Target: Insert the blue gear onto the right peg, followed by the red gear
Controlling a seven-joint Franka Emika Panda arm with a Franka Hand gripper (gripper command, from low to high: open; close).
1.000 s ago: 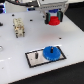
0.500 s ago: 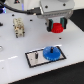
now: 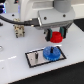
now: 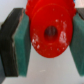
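The blue gear (image 3: pixel 51 53) lies flat on the right end of the black-framed pale plate (image 3: pixel 31 59); the right peg sticks up through its centre. The plate's other pin (image 3: pixel 36 56) stands bare on the left part. My gripper (image 3: pixel 56 36) is shut on the red gear (image 3: pixel 56 35) and holds it in the air, above and slightly to the exterior view's right of the blue gear. In the wrist view the red gear (image 4: pixel 50 32) with its centre hole fills the frame between the two teal pads (image 4: pixel 21 47).
A small pale block-like object (image 3: pixel 19 31) stands at the back on the exterior view's left, with dark cables (image 3: pixel 15 21) arching over it. The white table (image 3: pixel 20 72) carries everything.
My gripper with the red gear has moved down and toward the exterior view's left, closer to the blue gear. The blue gear and the plate have not moved.
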